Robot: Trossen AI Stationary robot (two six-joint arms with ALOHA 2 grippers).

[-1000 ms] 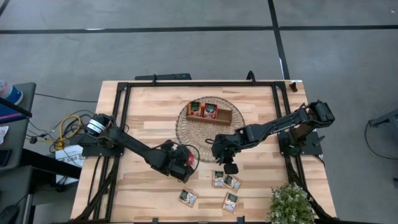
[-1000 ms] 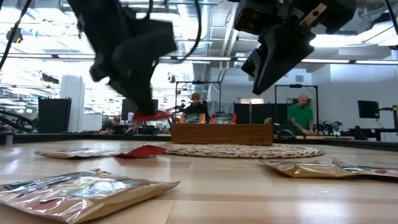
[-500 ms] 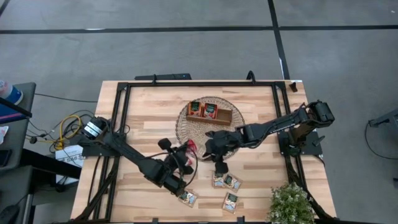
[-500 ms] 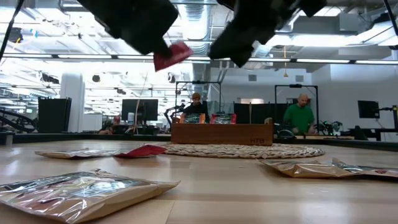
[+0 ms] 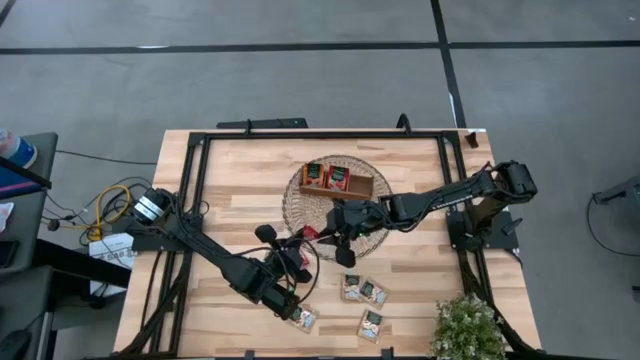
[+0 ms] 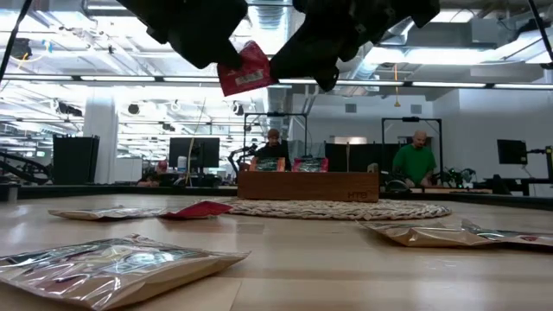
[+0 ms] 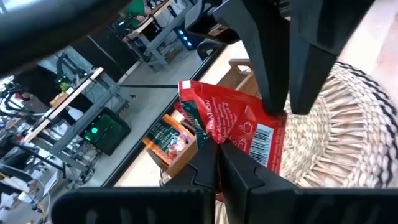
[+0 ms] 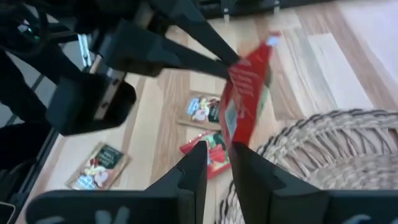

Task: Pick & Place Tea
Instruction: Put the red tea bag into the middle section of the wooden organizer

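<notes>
The left gripper (image 7: 217, 152) pinches a red tea sachet (image 7: 233, 127) in the air beside the wicker mat (image 5: 300, 205). The right gripper (image 8: 217, 158) meets it with fingers slightly apart around the sachet's edge.

A second ago my left gripper (image 5: 303, 238) was low by the table with the red tea sachet (image 6: 245, 69). Now I have lifted it high, and the sachet hangs up in the air near the edge of the wicker mat (image 5: 300, 205). My right gripper (image 5: 327, 236) has slid over from beside the pale sachets (image 5: 363, 291) (it was well apart before), and its fingers (image 7: 273, 74) now touch the sachet too.
</notes>
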